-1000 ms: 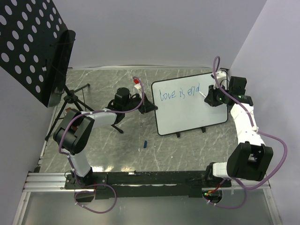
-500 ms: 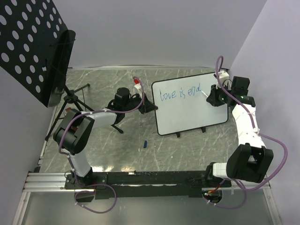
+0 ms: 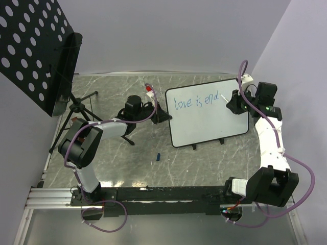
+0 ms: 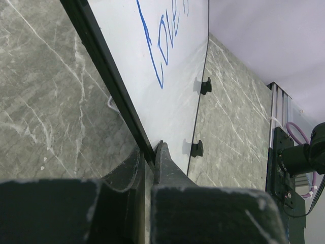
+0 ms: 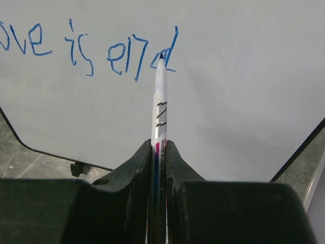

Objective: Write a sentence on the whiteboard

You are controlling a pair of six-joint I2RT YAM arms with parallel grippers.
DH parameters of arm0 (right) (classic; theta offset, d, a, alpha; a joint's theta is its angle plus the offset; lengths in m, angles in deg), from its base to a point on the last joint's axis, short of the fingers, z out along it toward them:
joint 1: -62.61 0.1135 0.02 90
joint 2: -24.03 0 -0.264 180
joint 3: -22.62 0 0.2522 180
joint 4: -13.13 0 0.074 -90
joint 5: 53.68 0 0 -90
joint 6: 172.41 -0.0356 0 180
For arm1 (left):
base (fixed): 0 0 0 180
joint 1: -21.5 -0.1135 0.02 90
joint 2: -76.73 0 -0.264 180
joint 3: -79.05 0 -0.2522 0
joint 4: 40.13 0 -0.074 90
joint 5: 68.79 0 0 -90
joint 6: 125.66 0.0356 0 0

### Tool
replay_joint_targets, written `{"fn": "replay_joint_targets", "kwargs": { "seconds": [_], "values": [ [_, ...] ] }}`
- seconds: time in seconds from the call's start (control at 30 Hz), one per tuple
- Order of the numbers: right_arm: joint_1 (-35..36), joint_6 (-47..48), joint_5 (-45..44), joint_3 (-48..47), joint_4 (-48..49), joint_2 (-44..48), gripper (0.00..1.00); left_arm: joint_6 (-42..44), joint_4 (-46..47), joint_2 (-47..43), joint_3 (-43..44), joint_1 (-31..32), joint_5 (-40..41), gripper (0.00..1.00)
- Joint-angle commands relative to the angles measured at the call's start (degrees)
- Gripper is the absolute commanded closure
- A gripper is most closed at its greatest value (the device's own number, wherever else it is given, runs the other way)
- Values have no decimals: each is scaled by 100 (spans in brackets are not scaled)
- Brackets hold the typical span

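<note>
Can read the sentence [image 3: 196, 101] as "love is end", one line of thin blue strokes across the upper part of the whiteboard [image 3: 209, 125]; from the right wrist view, only "ove is end" in frame. Cannot make out the small print on the barrel of the marker [image 5: 160, 101], only black slanted marks and a pink and blue band lower down. Find the whiteboard propped on small black feet right of centre on the marbled grey surface [image 3: 127, 153], its written face towards the arms. Reaching in from the right with the forearm raised: the right hand [image 5: 158, 147], closed tight on the marker, barrel pointing straight out between the fingers, dark tip at the "d"; cannot tell whether touching. Stretched low across the surface: the left hand [image 4: 150, 151], clamped on the whiteboard's black rim at its left edge, one finger on each side. Lying loose on the surface near the board's lower left corner: a small blue object [image 3: 158, 156].
</note>
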Motion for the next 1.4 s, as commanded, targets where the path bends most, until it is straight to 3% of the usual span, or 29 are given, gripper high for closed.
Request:
{"fn": "replay_joint_targets", "kwargs": {
  "seconds": [0.0,1.37],
  "values": [
    [-54,-56,120,-184,219,32,100,912,-202,-4,-10,94,77,99],
    [-230,32,322,-96,307,-4,100,912,-184,-22,-62,103,112,99]
  ]
}}
